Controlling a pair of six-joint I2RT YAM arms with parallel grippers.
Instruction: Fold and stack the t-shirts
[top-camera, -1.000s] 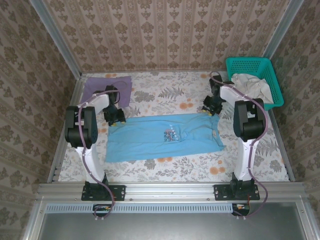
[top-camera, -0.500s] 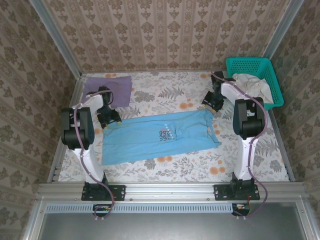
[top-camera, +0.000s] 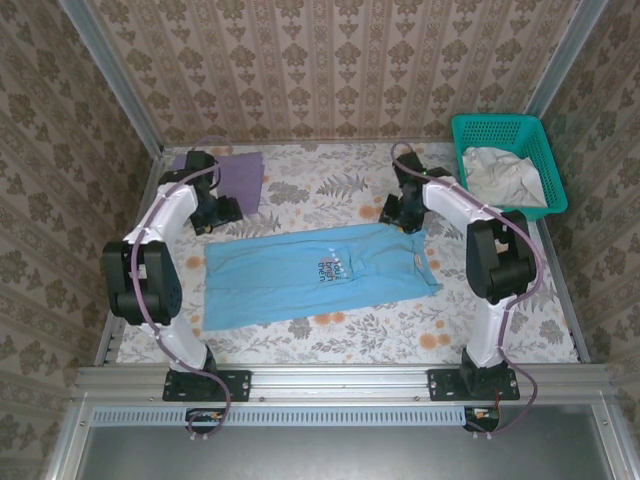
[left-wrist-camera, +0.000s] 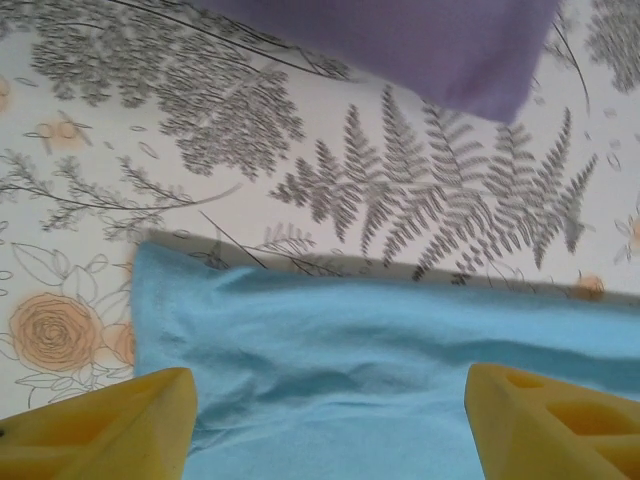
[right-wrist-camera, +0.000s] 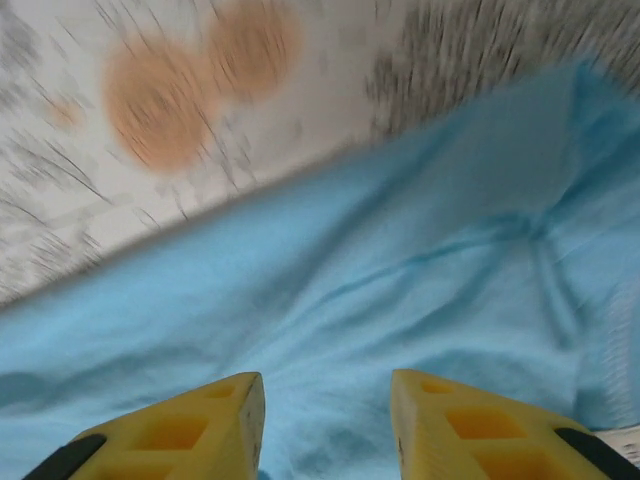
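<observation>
Table (top-camera: 330, 190): floral-print cover with grey ferns and orange blooms. Damask wallpaper (top-camera: 330, 60) on three sides, aluminium rail (top-camera: 340, 385) across the bottom of the top view. Sky-blue t-shirt (top-camera: 300, 275) lies flat at centre, spread sideways, print up. Lavender cloth (top-camera: 245, 172) lies flat at upper left, apart from the blue one. Teal basket (top-camera: 540, 135) at upper right, white cloth (top-camera: 500, 172) in it. Left gripper (left-wrist-camera: 330, 400) over the blue shirt's upper-left corner, fingers spread wide, nothing between. Right gripper (right-wrist-camera: 328, 400) over its upper-right edge, fingers apart, gripping nothing; that view is blurred.
</observation>
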